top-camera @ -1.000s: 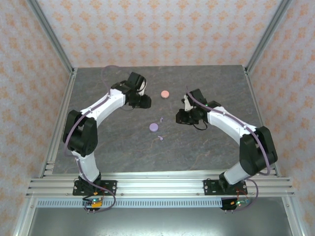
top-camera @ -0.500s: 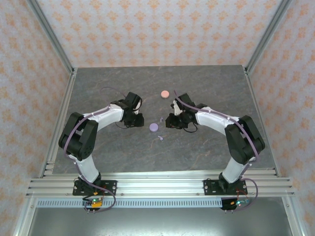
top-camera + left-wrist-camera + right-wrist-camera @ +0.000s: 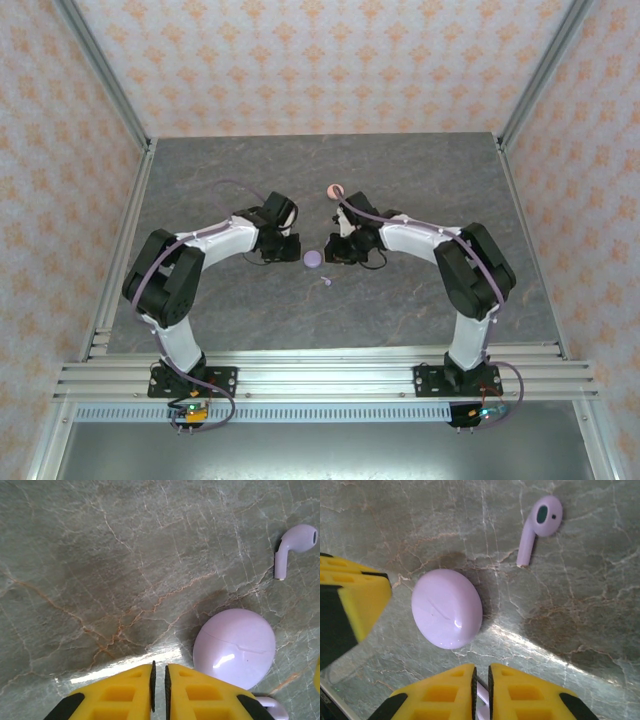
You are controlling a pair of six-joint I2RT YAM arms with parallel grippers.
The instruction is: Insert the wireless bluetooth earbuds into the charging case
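Left gripper (image 3: 159, 672), right gripper (image 3: 481, 672) closed beside lavender case (image 3: 234, 647)

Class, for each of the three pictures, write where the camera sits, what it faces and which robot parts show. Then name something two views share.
Top: above and behind the bases, looking down on the table; both arms, left gripper and right gripper flanking the lavender case.
Left wrist: on the left arm, looking down past its yellow fingers.
Right wrist: on the right arm, looking down past its own fingers.
Shared: all three show the case.
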